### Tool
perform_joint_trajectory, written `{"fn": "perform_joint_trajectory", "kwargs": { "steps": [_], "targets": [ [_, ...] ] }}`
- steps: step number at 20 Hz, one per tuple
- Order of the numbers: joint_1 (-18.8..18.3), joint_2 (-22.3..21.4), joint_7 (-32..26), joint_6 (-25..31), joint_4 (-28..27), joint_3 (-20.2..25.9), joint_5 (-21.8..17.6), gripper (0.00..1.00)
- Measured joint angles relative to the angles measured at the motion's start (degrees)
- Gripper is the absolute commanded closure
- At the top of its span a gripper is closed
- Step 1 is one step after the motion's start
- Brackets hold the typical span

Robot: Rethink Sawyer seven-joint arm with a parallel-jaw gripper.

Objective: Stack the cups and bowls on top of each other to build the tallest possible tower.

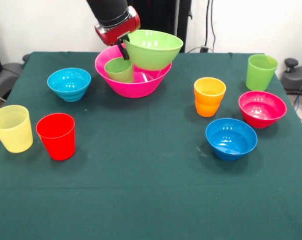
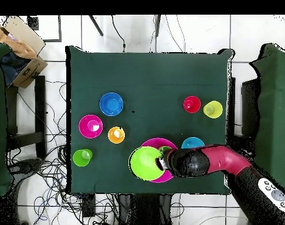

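- The gripper [image 1: 124, 51] pinches the rim of the lime green bowl [image 1: 153, 48], holding it tilted in the air above the big pink bowl [image 1: 133, 80].
- Inside the pink bowl stands the small green cup [image 1: 119, 70], just beside the lifted bowl.
- Left of them on the desk [image 1: 140, 165], in the front view, sits the light blue bowl [image 1: 69, 83]; nearer the camera stand the red cup [image 1: 56, 136] and the pale yellow cup [image 1: 11, 128], side by side.
- To the right are the orange cup [image 1: 209, 96], the taller lime green cup [image 1: 261, 72], the magenta bowl [image 1: 262, 108] and the darker blue bowl [image 1: 231, 138].
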Motion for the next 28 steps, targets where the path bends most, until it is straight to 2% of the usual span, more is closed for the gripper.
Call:
{"fn": "perform_joint_trajectory", "kwargs": {
  "steps": [6,8,14,19,28],
  "targets": [
    [-0.07,-5.03,0.00,4.98,0.06,3.73,4.08,1.00],
    [-0.06,-8.52,0.00,7.73,0.08,5.80,6.32,1.00],
    [-0.08,-12.29,0.00,9.92,0.11,8.02,7.33,1.00],
    [-0.54,-13.03,0.00,9.97,0.12,9.13,7.23,1.00],
    [-4.05,-10.22,0.00,9.98,-0.05,9.17,4.39,1.00]
  ]
}}
